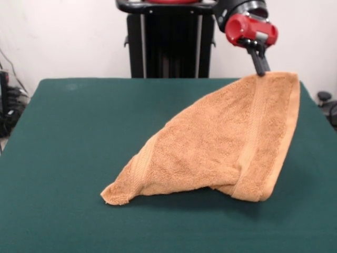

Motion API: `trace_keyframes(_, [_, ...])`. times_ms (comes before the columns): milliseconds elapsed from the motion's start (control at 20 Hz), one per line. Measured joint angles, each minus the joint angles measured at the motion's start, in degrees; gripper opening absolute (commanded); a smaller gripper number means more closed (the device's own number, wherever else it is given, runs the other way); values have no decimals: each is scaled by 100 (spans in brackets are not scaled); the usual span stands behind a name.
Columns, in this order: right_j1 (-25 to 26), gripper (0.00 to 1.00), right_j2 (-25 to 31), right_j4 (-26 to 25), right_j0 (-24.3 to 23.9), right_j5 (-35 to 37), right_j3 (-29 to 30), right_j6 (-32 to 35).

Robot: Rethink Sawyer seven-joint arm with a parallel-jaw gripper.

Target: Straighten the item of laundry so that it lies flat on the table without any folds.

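The orange-tan towel (pixel 221 142) hangs lifted by its top corner at the upper right. It drapes down and to the left, with its lower corner (pixel 116 195) resting on the green table (pixel 63 158). A fold bunches under its right side near the table. My gripper (pixel 260 69) comes down from the red wrist at the top right and is shut on the towel's raised corner, well above the table. A woven band runs along the towel's right edge, and another near the lower left corner.
The robot's black pedestal (pixel 171 47) stands behind the table's far edge. Cables and dark gear lie off the table's left (pixel 8 105) and right (pixel 326 103) sides.
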Motion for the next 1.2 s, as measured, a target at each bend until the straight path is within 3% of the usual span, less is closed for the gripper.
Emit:
trace_keyframes(400, [197, 0, -7, 832, -2, -336, 213, 1])
trace_keyframes(1200, [1715, 0, -16, 1630, 14, -2110, 369, 1])
